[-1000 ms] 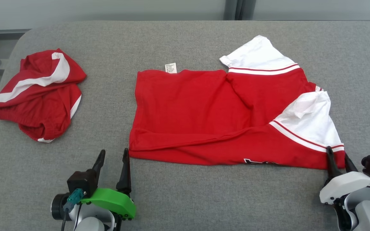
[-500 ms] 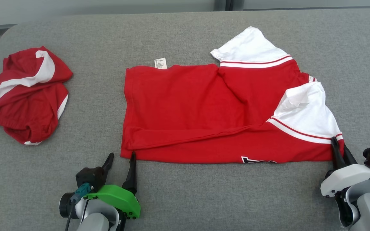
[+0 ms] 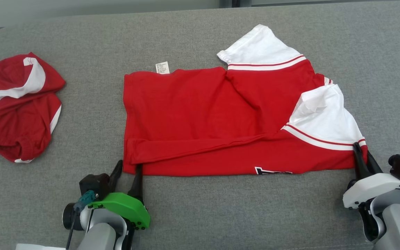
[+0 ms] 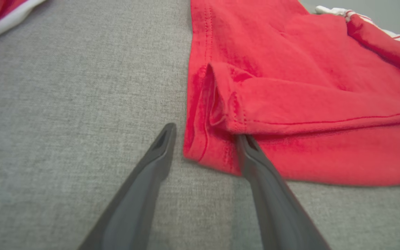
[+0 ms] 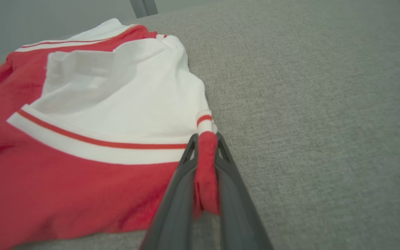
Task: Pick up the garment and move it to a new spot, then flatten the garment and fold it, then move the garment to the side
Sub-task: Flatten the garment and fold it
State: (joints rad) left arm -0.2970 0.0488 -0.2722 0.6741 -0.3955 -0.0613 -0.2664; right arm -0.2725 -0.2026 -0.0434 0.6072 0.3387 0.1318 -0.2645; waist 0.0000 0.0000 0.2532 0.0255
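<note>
Right now the garment (image 3: 203, 114), a red tee w/ white sleeves, lies spread near the middle of the grey fabric-covered desk (image 3: 200, 208). It's folded lengthwise, hem end toward the robot's left, sleeves toward its right. A small white label (image 3: 162, 67) pokes out at the far edge. One white sleeve (image 3: 260, 47) sticks out on the far side; the other lies over the red body nr the right end. Dark lettering (image 3: 273, 171) shows partly at the near edge.

R hand (image 3: 361, 150) is clenched on the garment's near-right corner: in the right wrist view a strip of red cloth w/ white-and-red trim sits pinched betw. both fingers.

L hand (image 3: 129, 165) is released, fingers spread, at the near-left corner. One finger (image 4: 151, 163) is over bare desk just beside the hem; the other's tip is at the red cloth, right by the folded edge. The corner sits betw. the two, not gripped.

A crumpled red-white bundle (image 3: 16, 107) sits well apart, at the desk's left end.
</note>
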